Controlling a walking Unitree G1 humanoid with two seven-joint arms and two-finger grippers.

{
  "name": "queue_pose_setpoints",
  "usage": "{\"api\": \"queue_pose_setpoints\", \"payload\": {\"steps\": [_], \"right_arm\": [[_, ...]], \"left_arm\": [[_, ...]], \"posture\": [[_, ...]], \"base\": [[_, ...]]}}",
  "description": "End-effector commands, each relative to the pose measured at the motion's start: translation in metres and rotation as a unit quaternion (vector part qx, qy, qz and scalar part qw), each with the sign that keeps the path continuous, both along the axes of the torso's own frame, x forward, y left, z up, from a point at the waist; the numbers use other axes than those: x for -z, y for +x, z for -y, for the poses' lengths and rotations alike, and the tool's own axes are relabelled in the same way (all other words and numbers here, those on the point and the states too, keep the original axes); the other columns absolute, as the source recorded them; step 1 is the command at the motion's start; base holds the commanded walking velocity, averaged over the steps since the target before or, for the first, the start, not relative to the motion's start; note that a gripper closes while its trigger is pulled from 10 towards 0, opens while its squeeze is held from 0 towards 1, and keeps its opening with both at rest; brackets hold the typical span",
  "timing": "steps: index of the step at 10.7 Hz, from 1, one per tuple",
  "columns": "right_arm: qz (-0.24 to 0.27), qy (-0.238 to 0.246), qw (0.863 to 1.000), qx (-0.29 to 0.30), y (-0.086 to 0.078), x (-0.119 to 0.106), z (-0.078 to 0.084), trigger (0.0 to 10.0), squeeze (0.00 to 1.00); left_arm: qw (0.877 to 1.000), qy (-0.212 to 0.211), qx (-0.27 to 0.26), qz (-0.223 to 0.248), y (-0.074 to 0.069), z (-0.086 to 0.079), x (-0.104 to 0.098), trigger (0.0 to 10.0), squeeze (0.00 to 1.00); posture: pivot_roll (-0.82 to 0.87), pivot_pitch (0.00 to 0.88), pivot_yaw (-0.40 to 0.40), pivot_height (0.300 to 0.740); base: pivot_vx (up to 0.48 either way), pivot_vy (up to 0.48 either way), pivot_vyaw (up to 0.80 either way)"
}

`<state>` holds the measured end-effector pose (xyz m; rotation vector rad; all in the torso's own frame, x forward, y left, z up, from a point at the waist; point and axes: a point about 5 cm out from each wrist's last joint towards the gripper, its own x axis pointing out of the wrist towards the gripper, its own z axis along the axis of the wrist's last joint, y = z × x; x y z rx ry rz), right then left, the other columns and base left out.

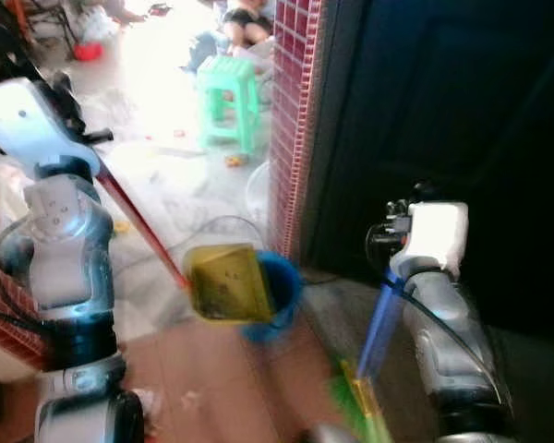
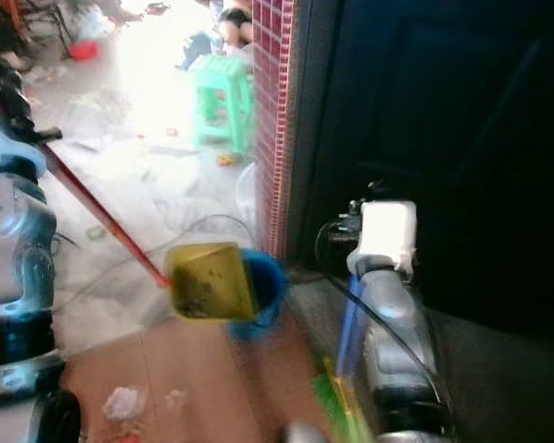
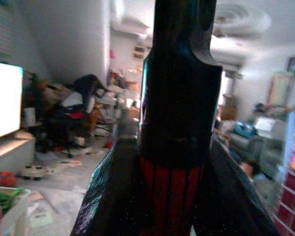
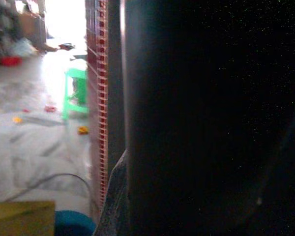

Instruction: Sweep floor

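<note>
A yellow dustpan [image 1: 226,281] on a long red handle [image 1: 138,221] hangs tilted over a blue bucket [image 1: 284,288] beside the brick pillar. My left gripper [image 1: 77,115], raised at the upper left, is shut on the top of that handle; in the left wrist view the red shaft [image 3: 171,196] runs between the black fingers [image 3: 179,73]. My right gripper [image 1: 385,242] is shut on a broom's blue handle [image 1: 380,323], whose green bristles [image 1: 358,406] rest low on the floor. A dark shaft [image 4: 152,123] crosses the right wrist view. White scraps [image 2: 122,403] lie on the brown floor.
A red-tiled pillar [image 1: 291,120] and a dark wall [image 1: 443,111] stand straight ahead and to the right. On the pale floor behind are a green stool [image 1: 229,97], a looped cable [image 1: 212,221], small litter and a seated person [image 1: 249,23].
</note>
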<state>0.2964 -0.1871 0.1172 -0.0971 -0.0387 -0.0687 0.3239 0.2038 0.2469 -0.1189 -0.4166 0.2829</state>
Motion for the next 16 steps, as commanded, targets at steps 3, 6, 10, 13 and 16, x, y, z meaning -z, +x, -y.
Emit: {"api": "queue_pose_setpoints", "payload": {"steps": [3,6,10,13,16], "right_arm": [[0.024,0.007,1.0,-0.015,0.004,-0.011,-0.01,10.0,0.0],[0.024,0.006,1.0,-0.016,0.005,-0.011,-0.011,10.0,0.0],[0.025,0.009,0.999,-0.019,0.007,-0.01,-0.014,10.0,0.0],[0.028,0.009,0.999,-0.015,0.007,-0.011,-0.014,10.0,0.0],[0.029,0.01,0.999,-0.014,0.008,-0.012,-0.015,10.0,0.0]], "left_arm": [[0.999,0.002,-0.008,0.053,-0.005,0.003,-0.019,10.0,0.0],[0.998,0.016,0.01,0.059,-0.006,0.014,-0.017,10.0,0.0],[0.99,0.075,0.084,0.082,-0.009,0.063,-0.011,10.0,0.0],[0.977,0.095,0.164,0.092,-0.008,0.102,-0.004,10.0,0.0],[0.926,0.157,0.316,0.131,-0.022,0.156,-0.003,10.0,0.0]], "posture": [[-0.08,0.0,0.005,0.74],[-0.07,0.0,0.005,0.74],[-0.07,0.0,0.003,0.74],[-0.08,0.0,0.015,0.74],[-0.07,0.0,0.013,0.74]], "base": [[0.47,0.0,0.0],[0.317,0.0,0.0],[0.0,0.0,0.0],[0.0,0.0,0.0],[0.0,0.0,0.0]]}}
